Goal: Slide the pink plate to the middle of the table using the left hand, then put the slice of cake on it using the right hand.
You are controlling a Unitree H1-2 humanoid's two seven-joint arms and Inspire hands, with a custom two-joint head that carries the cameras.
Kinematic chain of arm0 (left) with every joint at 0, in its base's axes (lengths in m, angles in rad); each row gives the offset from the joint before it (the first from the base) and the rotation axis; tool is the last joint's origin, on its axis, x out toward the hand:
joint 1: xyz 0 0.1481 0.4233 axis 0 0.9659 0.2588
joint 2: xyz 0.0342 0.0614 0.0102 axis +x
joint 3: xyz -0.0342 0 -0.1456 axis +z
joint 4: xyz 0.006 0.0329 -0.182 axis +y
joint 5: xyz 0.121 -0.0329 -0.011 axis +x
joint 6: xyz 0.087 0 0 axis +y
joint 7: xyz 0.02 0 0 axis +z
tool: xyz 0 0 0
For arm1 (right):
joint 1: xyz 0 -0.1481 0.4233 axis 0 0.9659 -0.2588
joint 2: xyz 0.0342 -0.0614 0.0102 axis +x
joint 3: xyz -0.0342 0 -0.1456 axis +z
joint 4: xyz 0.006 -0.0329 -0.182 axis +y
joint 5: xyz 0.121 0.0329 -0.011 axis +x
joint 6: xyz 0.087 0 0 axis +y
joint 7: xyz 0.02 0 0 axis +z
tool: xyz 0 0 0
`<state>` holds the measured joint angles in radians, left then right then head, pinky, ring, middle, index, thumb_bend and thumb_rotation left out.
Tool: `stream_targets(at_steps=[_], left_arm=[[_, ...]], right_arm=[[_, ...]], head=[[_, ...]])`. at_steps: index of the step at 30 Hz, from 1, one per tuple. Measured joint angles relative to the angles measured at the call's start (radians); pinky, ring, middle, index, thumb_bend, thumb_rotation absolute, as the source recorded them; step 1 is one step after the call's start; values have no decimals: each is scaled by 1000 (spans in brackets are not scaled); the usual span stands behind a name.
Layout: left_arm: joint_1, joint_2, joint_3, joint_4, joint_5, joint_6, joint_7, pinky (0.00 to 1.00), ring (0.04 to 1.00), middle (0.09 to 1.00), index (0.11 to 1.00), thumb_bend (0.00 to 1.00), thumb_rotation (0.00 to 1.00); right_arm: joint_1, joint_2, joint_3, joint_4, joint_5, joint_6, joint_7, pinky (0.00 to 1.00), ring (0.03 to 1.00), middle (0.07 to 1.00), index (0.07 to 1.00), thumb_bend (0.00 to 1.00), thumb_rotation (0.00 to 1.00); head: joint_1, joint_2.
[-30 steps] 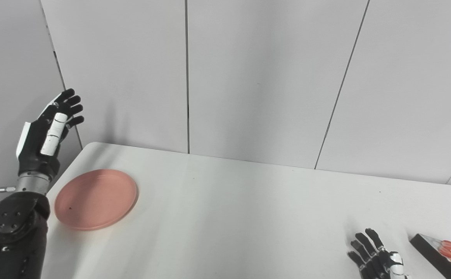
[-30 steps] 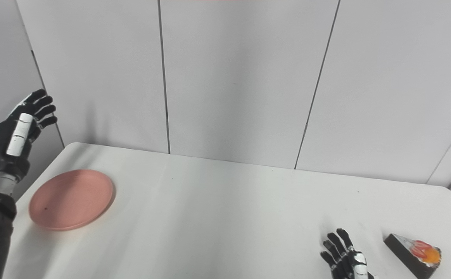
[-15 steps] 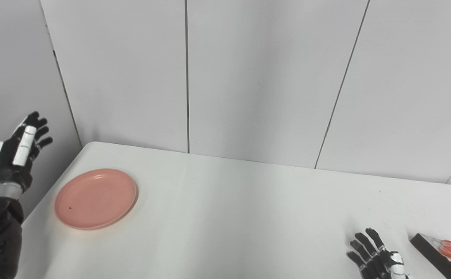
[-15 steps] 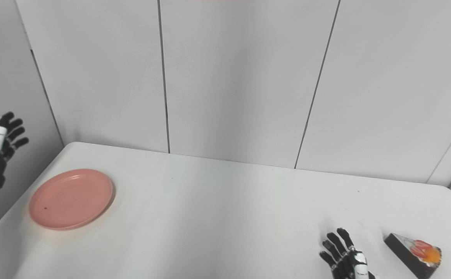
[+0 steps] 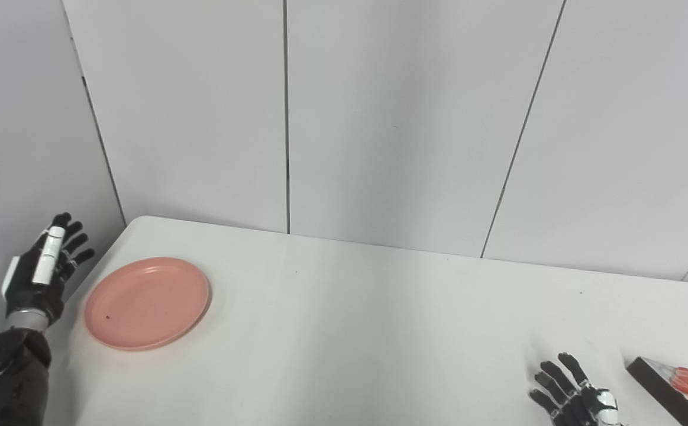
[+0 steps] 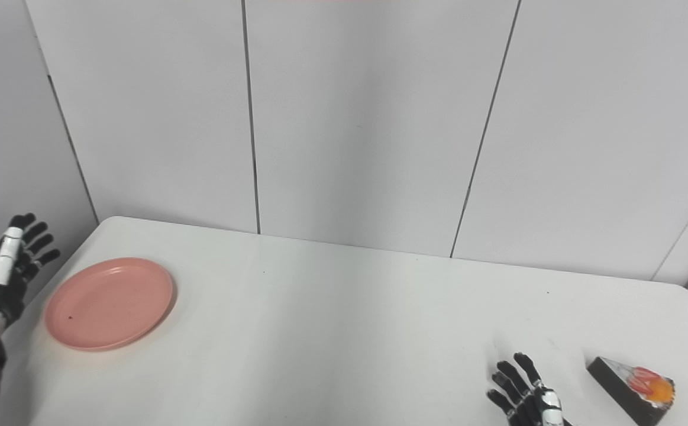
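The left hand [image 5: 39,278] hangs just left of the pink plate [image 5: 147,303], off the bench's [image 5: 344,331] left edge, fingers spread and holding nothing. The pink plate lies empty near the bench's left end, with a broad bare stretch of bench to its right. Far right of the plate, the right hand [image 5: 577,401] rests with fingers splayed, empty, near the front edge. The slice of cake [image 5: 673,390] sits just right of that hand, apart from it.

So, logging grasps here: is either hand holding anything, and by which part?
Nothing is held. The left hand and right hand are both open, off the plate and cake.
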<state>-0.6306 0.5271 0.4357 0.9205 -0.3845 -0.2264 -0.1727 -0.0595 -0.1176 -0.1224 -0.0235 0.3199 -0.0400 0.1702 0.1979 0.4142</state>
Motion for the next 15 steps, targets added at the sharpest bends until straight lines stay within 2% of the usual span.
stream_targets(at_steps=[5,10,15], left_arm=[[3,-36,5,1,-13,12,14,773,856,877,872,861,721],[4,-40,1,1,-13,12,9,817,872,876,879,845,731],[5,-51,3,-1,-14,10,-4,783,852,865,847,875,691]], right_arm=[[6,-2,0,-6,3,2,2,850,878,866,915,755,936],[7,-4,3,-9,-7,4,-2,837,871,855,908,767,935],[7,-4,3,-10,-4,7,-5,824,864,852,901,758,924]], head=[[-8,8],[-11,11],[-17,17]])
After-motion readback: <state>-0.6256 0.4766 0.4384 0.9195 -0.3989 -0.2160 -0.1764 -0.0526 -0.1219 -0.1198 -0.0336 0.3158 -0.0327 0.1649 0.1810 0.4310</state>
